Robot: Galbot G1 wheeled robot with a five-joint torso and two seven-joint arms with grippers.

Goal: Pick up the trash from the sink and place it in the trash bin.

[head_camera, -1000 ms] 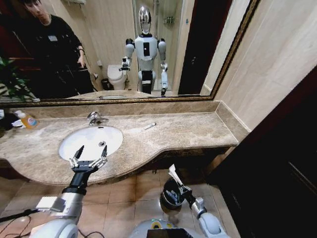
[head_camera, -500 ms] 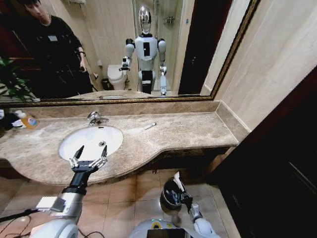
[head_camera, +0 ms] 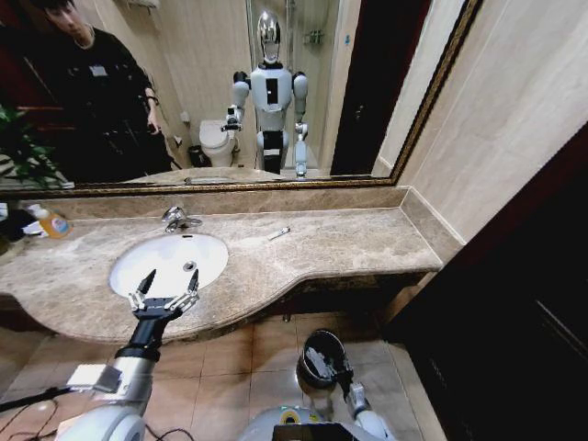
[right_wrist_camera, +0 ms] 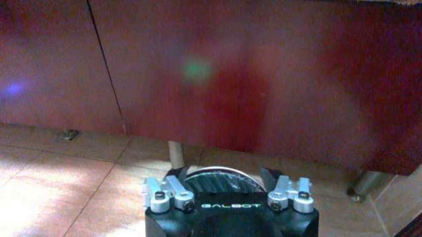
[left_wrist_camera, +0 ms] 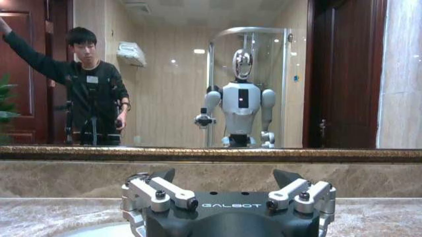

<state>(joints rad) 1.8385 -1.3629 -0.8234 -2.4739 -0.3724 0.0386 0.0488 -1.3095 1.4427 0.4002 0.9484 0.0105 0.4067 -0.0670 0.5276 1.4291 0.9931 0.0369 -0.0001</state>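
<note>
The white oval sink (head_camera: pixel 158 257) is set in the beige marble counter, with a chrome faucet (head_camera: pixel 176 219) behind it. My left gripper (head_camera: pixel 163 292) hovers open over the sink's front rim, nothing between its fingers; in the left wrist view the left gripper (left_wrist_camera: pixel 226 178) faces the mirror. A thin white stick (head_camera: pixel 278 233) of trash lies on the counter to the right of the sink. The black trash bin (head_camera: pixel 323 337) stands on the floor below, with pale pieces (head_camera: pixel 317 365) inside. My right gripper (head_camera: pixel 342 369) sits open at the bin's near right edge. The right wrist view shows the right gripper (right_wrist_camera: pixel 223 174) empty above the bin's rim (right_wrist_camera: pixel 221 173).
A clear bottle of orange liquid (head_camera: pixel 50 222) stands at the counter's far left. A dark red cabinet (right_wrist_camera: pixel 218 74) fronts the space under the counter, with a metal leg (right_wrist_camera: pixel 175 154) by the bin. A big mirror (head_camera: pixel 230 92) backs the counter; a dark wall (head_camera: pixel 514 312) closes the right.
The white piece sticking up from my right gripper over the bin is gone from it. The right arm has dropped lower and back beside the bin. The left arm has not moved.
</note>
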